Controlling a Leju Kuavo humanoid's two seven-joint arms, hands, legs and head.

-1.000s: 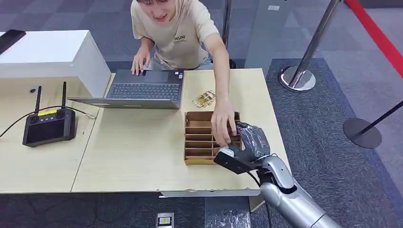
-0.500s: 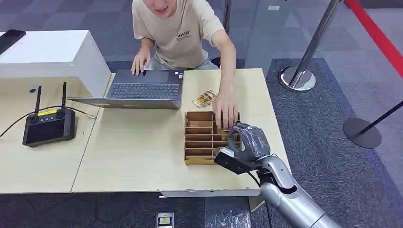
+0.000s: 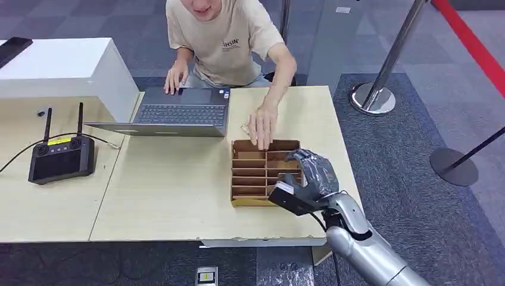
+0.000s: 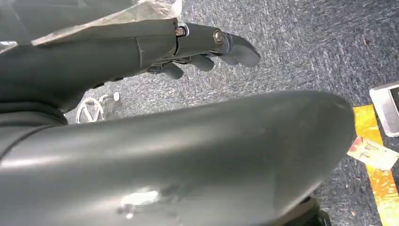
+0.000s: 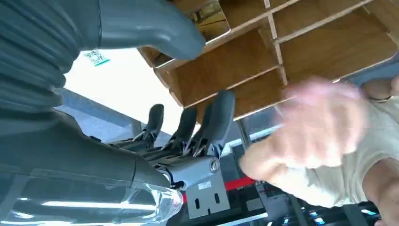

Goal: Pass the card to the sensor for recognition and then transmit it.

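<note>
Currently, the right hand (image 3: 309, 173) hovers over the divided cardboard tray (image 3: 250, 173) on the bench (image 3: 172, 196), fingers (image 5: 214, 117) spread, holding nothing. A person's hand (image 3: 261, 128) touches the tray's far edge.

head view looks down on the table (image 3: 172, 190); right wrist view shares its wooden tray (image 3: 253, 173), close up.

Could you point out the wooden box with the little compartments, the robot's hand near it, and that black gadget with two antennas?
wooden box (image 3: 250, 173): head view, on a divider in its left column.
right hand (image 3: 314, 174): head view, on the back of the hand.
black gadget (image 3: 61, 159): head view, on its dark screen.
</note>
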